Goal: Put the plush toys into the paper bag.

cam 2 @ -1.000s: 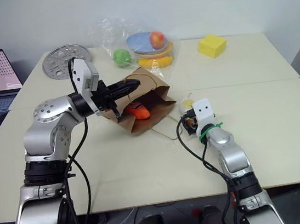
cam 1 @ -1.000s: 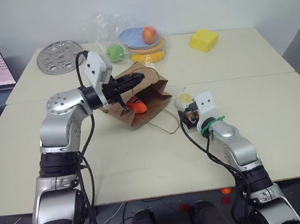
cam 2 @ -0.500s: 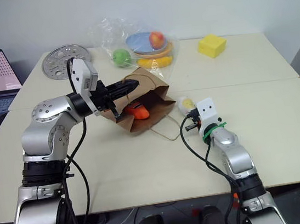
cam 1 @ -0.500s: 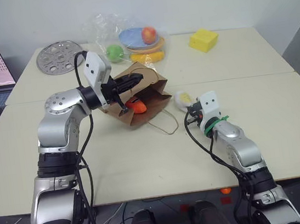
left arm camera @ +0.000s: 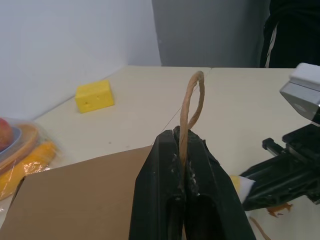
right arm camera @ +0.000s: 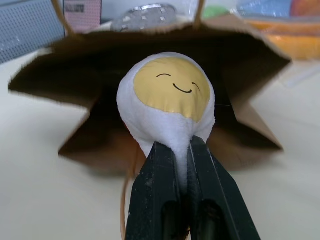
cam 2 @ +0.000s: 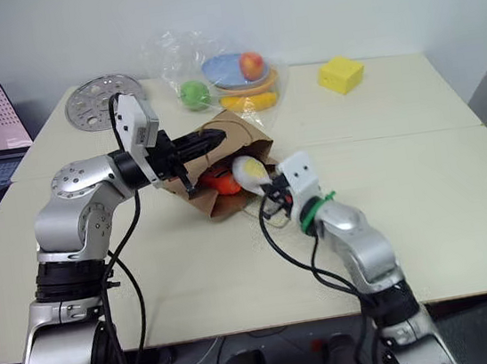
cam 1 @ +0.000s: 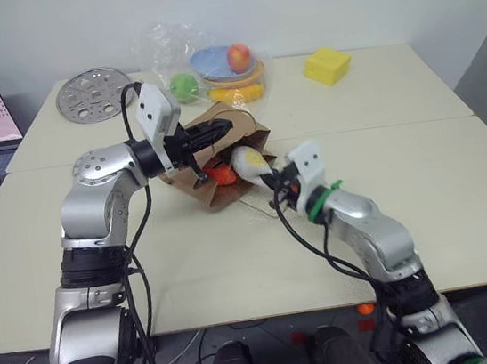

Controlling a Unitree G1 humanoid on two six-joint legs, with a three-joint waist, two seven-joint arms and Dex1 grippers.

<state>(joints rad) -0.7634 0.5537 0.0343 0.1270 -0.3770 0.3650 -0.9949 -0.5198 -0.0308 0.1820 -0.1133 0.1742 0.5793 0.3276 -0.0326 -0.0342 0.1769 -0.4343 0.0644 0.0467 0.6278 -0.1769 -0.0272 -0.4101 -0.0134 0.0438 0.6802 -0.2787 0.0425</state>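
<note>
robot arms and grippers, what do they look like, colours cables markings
Both arms are silver-grey metal with rounded joint housings and black segments between. A white boxy module sits at each wrist, and loose black cables run along each arm. The left gripper and the right gripper each have two glossy black tapered fingers. A green band wraps the right wrist.

Head stereo overhead, wrist close-ups

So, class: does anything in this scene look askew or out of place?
The paper bag lies on its side, mouth held open by its handle in the shut left gripper. Otherwise nothing stands out.
</note>
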